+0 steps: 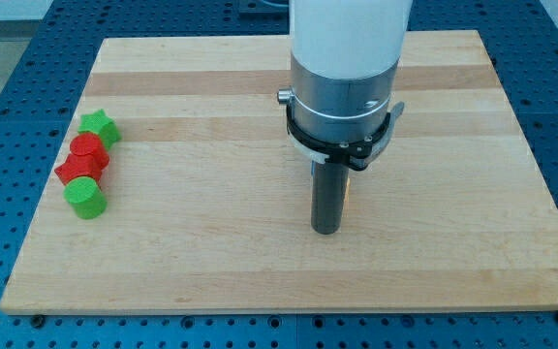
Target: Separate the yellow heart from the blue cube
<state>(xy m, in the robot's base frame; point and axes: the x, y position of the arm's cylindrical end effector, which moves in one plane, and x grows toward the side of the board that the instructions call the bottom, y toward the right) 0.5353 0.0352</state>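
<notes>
- Four small plastic blocks are showing in a tight cluster near the view's left edge of the pale wooden board: a green star-shaped block at the top, a red rounded block just below it, a red star-like block beneath that, and a green cylinder block at the bottom. They look to be touching or nearly touching one another.
- I am resting my tip on the board a little to the view's right of its centre, well apart from that cluster, and it is touching no block that I can see.
- I have no jaws to open or close; the dark rod is holding nothing, only able to push.
- I am seeing only a thin sliver of blue, likely the blue cube, just beside the top of the rod on the view's left. A thin sliver of orange-yellow is peeking out just beside the rod on the view's right; this may be the yellow heart, but it is too hidden for me to tell its shape.
- Both task blocks may be sitting behind my rod and the wide metal collar above it.
- I am judging such a heart as light, stiff and slick on the smooth wood, so it should slide easily and may spin if struck off-centre.
- I would be pressing on a flat flank of it, on the side facing the cube.
</notes>
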